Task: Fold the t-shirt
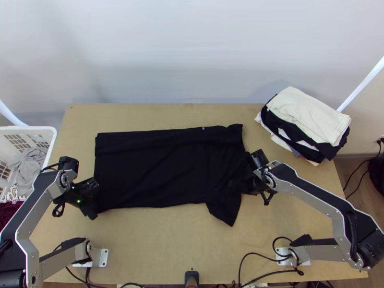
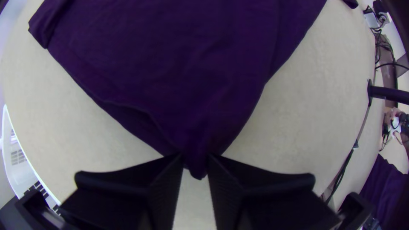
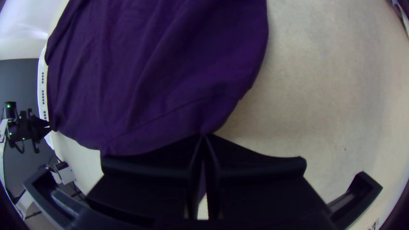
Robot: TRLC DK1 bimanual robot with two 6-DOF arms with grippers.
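Top view: t-shirt (image 1: 153,168) spread on table (image 1: 158,245). Corner pinched tight by left gripper (image 2: 196,164), edge by right gripper (image 3: 203,135). Both should be lifted together, t-shirt kept stretched, not dragged.

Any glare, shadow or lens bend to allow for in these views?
Top view: soft shadows on the wall, black shirt shows few creases; left wrist view: table edge bows, a fisheye bend; right wrist view: glare beyond the table edge, lower corners dark.
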